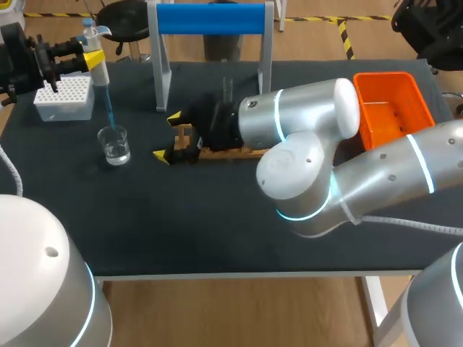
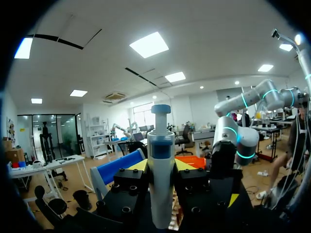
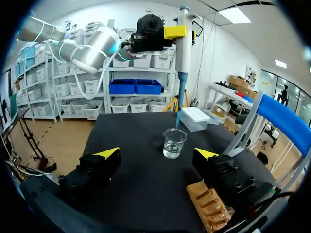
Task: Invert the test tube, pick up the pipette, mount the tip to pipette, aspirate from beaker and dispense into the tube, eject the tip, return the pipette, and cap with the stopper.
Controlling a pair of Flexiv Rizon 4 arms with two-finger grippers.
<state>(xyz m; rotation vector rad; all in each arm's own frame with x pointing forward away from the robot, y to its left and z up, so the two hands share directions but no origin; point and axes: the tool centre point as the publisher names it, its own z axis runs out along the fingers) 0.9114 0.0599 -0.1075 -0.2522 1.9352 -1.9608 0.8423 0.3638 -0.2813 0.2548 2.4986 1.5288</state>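
My left gripper [image 1: 90, 59] is shut on the white pipette [image 1: 98, 65] and holds it upright at the table's far left. The pipette's blue tip [image 1: 108, 108] points down into the mouth of the glass beaker [image 1: 114, 144], which holds clear liquid. In the left wrist view the pipette [image 2: 161, 170] stands clamped between the fingers. My right gripper [image 1: 168, 137] hovers open beside the wooden rack [image 1: 231, 152], where a clear test tube [image 1: 226, 90] stands upright. From the right wrist, the beaker [image 3: 174, 143] is ahead of the open right gripper [image 3: 158, 154], with the blue tip [image 3: 180, 104] at its rim.
A white tip box [image 1: 65, 97] sits at the far left behind the beaker. A blue-topped stand [image 1: 210, 18] rises at the back middle. An orange bin [image 1: 391, 108] is at the back right. My right arm spans the table's right half.
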